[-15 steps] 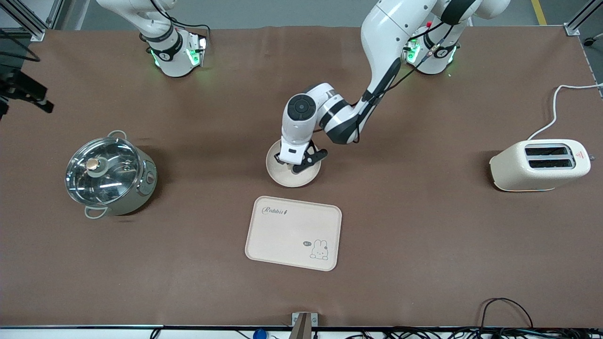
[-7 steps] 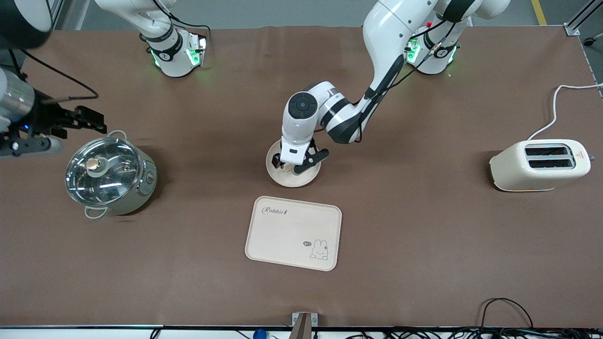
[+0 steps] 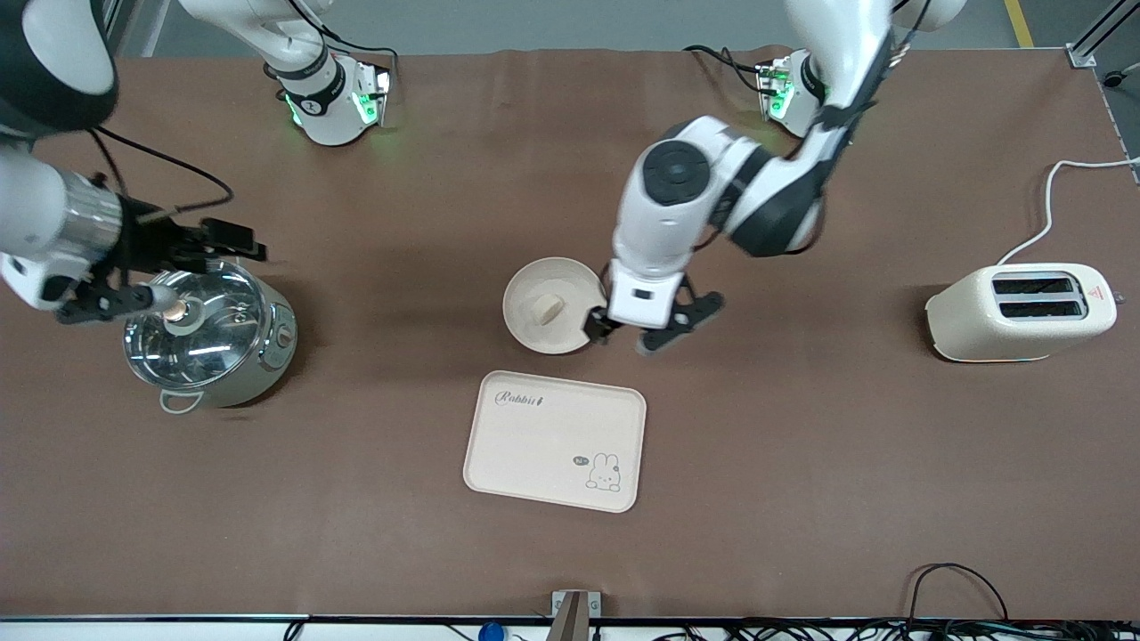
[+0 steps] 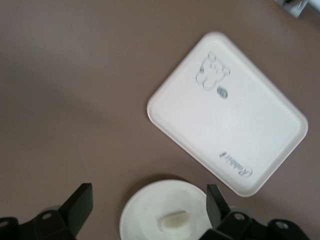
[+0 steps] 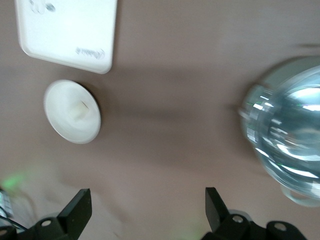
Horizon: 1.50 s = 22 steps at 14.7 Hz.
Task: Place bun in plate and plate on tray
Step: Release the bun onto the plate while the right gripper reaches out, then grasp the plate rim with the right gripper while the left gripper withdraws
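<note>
Jaws of the left gripper (image 3: 634, 336) stand spread high above the table; a shallow pinch at the plate's (image 3: 525, 325) rim could tip the plate and roll the bun (image 3: 547, 309) off short of the tray (image 3: 534, 445).

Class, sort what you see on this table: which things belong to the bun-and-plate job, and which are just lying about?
Belong to the job: bun, plate, tray, open left gripper high above the table.

Just lying about: lidded pot under the open right gripper, toaster.

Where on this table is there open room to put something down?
Bare cloth lies between the pot and the plate, and between the tray and the toaster. It is crowded where the open left gripper hangs high up near the plate holding the bun.
</note>
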Tool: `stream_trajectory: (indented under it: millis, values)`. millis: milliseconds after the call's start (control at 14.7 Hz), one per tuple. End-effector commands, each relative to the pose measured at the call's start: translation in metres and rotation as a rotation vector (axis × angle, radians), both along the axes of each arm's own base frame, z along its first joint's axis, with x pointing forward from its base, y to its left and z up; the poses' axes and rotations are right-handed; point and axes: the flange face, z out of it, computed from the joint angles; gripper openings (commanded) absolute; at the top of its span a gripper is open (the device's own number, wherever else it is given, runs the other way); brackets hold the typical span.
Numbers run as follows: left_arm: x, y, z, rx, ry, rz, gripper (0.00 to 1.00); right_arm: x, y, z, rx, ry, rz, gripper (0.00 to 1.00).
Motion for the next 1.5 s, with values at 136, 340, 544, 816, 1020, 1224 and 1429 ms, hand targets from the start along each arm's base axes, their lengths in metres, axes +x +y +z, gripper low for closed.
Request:
stream_trajectory:
  millis: [136,340,544,816,1020,1224,1429]
  values:
    - [0.012,0.1,0.08,0.076,-0.007,-0.14,1.0,-0.011,0.117,-0.146,-0.03,0.038,-0.043,1.0]
    - [0.015,0.167,0.133,0.122,0.024,-0.256,1.0,-0.023,0.179,-0.208,-0.038,0.034,-0.074,1.0]
    - [0.007,0.215,0.176,0.144,0.035,-0.332,1.0,-0.047,0.201,-0.264,-0.024,0.007,-0.13,1.0]
    - [-0.009,0.257,0.204,0.163,0.066,-0.421,1.0,-0.07,0.235,-0.301,-0.011,0.012,-0.145,0.96]
    - [-0.022,0.289,0.227,0.176,0.059,-0.483,1.0,-0.083,0.257,-0.315,0.008,0.005,-0.167,0.85]
    - [-0.033,0.317,0.236,0.179,0.093,-0.535,1.0,-0.093,0.268,-0.334,-0.01,-0.006,-0.153,0.55]
    - [-0.046,0.339,0.235,0.161,0.127,-0.541,1.0,-0.093,0.267,-0.334,-0.011,0.001,-0.156,0.24]
